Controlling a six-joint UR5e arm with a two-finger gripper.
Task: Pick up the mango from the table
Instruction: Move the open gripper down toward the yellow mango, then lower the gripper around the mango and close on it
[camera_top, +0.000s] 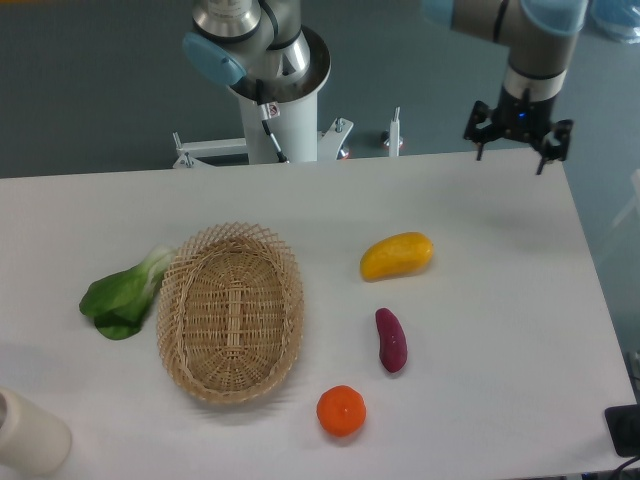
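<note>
The claw (517, 140) hangs with its fingers spread, holding nothing, over the far right edge of the white surface (500, 300). The mango (397, 256) lies well apart from it, nearer and to the left. Elsewhere sit a purple sweet potato (390, 340), an orange (341, 411), a wicker basket (231, 311) and leafy greens (125, 294).

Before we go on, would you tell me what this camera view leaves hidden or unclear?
- Gripper: small and far off at the table's back edge; its fingers seem spread.
- Mango: underside and far side face away.
- White cylinder: cut off by the bottom-left corner.
- Black object: cut off by the right edge.
- Basket: its rim overlaps the leafy green's stalk.
</note>
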